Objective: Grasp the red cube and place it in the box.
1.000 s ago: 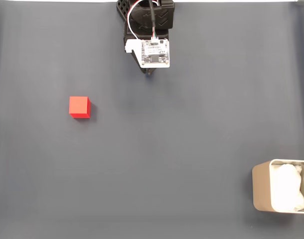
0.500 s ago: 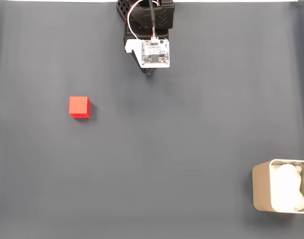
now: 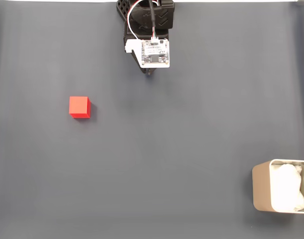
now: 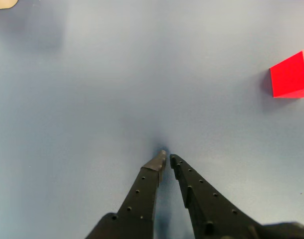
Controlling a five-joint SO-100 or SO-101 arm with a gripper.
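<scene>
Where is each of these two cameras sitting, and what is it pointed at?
Fixed view: sits overhead, facing straight down on the dark mat; the arm shows at the top edge.
Wrist view: rides on the arm, facing forward and down past the gripper, fingertips nearly together.
Both views share the red cube and the box.

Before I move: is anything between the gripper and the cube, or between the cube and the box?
Nothing visible is. In the fixed view the gripper sits at top centre, the cube to the left and the box at bottom right, with bare dark mat between them. The wrist view shows only mat between fingertips and cube.
</scene>
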